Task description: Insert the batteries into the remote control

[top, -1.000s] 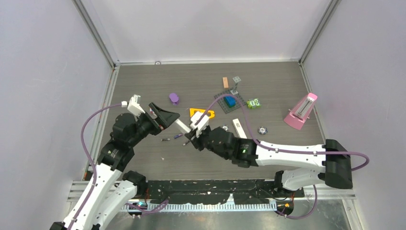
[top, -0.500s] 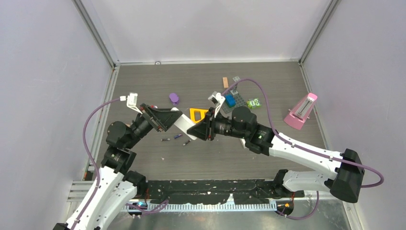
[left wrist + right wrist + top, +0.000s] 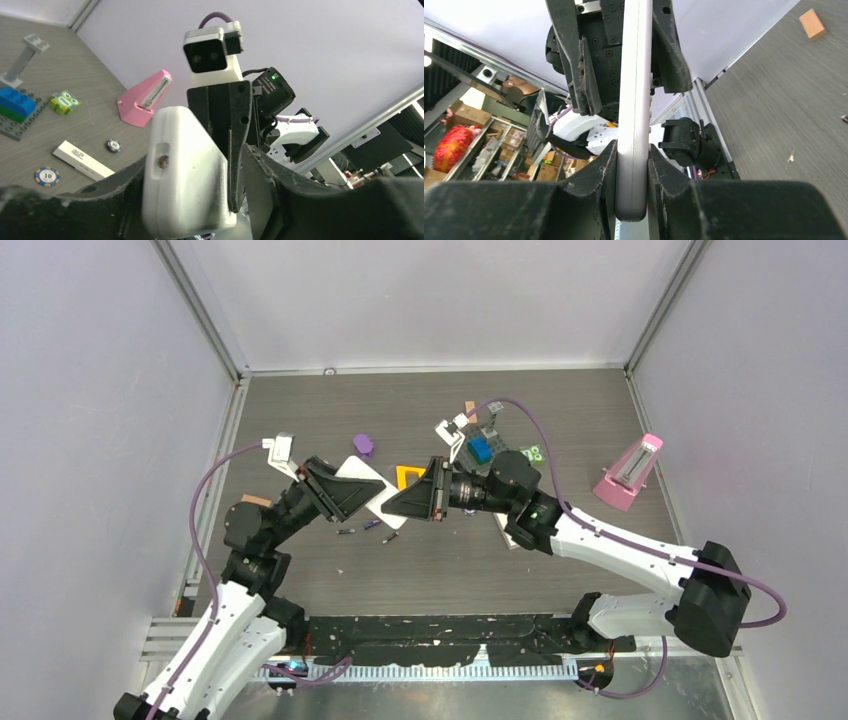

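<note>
Remote [image 3: 635,100]: off table [image 3: 560,410], mid-frame. R gripper [image 3: 631,155] pinches its thin edge, prob. steadying it for L gripper [image 3: 192,165] flanking other end; can't tell if L grips. Batteries [image 3: 371,525]: on table just below; you've yet to load them.

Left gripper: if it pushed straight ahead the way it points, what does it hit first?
The white remote, already between the left gripper's fingers. Right beyond it, nose to nose, the right gripper, clamped on the remote's other end.
</note>
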Tool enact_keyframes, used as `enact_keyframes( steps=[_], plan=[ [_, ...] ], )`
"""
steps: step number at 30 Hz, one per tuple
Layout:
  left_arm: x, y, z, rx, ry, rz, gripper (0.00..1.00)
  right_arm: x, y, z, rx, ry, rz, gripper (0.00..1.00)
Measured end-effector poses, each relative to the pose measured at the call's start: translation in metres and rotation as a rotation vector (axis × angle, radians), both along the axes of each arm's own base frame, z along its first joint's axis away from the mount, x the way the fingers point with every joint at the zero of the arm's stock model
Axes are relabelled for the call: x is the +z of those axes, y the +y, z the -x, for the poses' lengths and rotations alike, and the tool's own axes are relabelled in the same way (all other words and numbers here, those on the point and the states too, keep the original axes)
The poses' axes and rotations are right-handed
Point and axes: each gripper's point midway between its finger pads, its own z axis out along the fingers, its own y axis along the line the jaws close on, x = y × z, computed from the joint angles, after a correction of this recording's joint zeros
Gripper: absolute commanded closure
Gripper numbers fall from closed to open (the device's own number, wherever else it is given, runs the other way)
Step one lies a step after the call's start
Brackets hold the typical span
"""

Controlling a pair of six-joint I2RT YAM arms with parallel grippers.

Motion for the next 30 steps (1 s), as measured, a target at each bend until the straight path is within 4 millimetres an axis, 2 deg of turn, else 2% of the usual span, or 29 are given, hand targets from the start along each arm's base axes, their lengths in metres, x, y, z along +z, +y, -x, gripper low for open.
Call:
enact_keyframes(
  steps=[9, 12, 16, 20, 23, 26, 30],
  plan=[
    [0.007, 0.001, 0.006, -0.028, 0.034, 0.051, 0.9, 0.008, 0.002, 0.003, 0.04, 0.038, -0.057, 0.91],
    [0.006, 0.0, 0.003, -0.033, 0.068, 0.066, 1.0, 0.006, 0.003, 0.002, 0.041, 0.036, -0.061, 0.82],
    [0.003, -0.002, 0.0, -0.036, 0.097, 0.069, 1.0, 0.002, 0.002, -0.002, 0.022, 0.057, -0.061, 0.66],
    [0.001, 0.001, -0.007, -0.004, 0.118, 0.096, 1.0, -0.004, 0.002, -0.011, -0.034, 0.093, -0.063, 0.6],
    [-0.009, 0.005, -0.014, 0.031, 0.166, 0.127, 1.0, -0.013, 0.001, -0.02, -0.088, 0.119, -0.055, 0.56],
    [-0.016, 0.007, -0.019, 0.053, 0.208, 0.154, 1.0, -0.021, 0.0, -0.026, -0.127, 0.146, -0.047, 0.56],
    [-0.023, 0.01, -0.023, 0.069, 0.252, 0.192, 1.0, -0.026, -0.001, -0.031, -0.16, 0.171, -0.051, 0.66]
  ],
)
